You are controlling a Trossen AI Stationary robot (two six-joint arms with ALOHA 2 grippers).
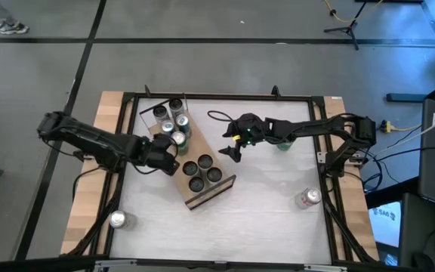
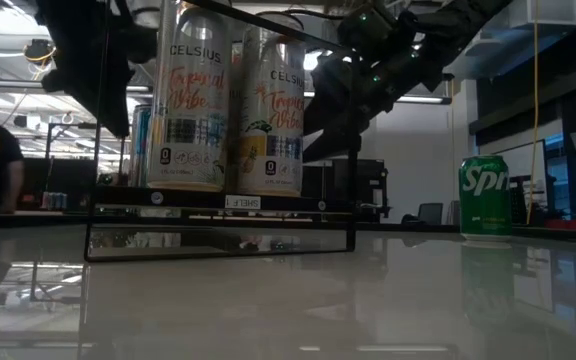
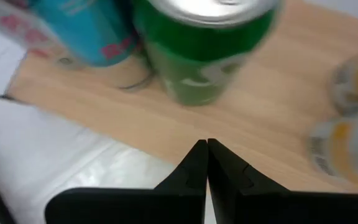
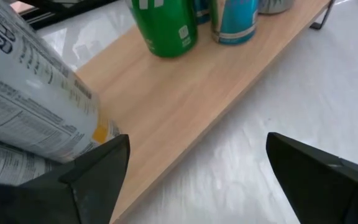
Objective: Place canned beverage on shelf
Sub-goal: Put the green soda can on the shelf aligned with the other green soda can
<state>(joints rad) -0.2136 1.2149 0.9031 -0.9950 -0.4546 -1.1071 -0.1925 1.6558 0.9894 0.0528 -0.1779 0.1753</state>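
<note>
White counter (image 1: 263, 204) framed by a black rail, grey lab floor around it, a person at the far left edge of the low view.

Shelf (image 1: 225, 188) sits left of centre in the high view, angled from upper left down to lower right. It carries cans at both ends: a cluster at the upper-left end including a green can (image 3: 201, 56) and a teal can (image 3: 86, 31), and dark-topped cans toward the lower-right end. Bare wood between the two groups, so there's room.

Left claw (image 1: 174, 164) is at the shelf's left edge mid-frame, fingers pinched together, holding nothing. Its wrist view looks across the board at the green can.

Right claw (image 1: 233, 150) hovers just right of the shelf, centre of frame, jaws wide, nothing between them. A white Celsius can (image 4: 36, 118) stands on the board just beside one finger.

Still off the shelf in the high view: a Sprite can (image 2: 484, 197) on the counter under the right arm, a silver-topped can (image 1: 306, 199) at lower right, another can (image 1: 117, 220) at lower left just inside the rail.

My read: mostly loaded, neither claw carrying. Three loose cans left, if all are meant to go up.
</note>
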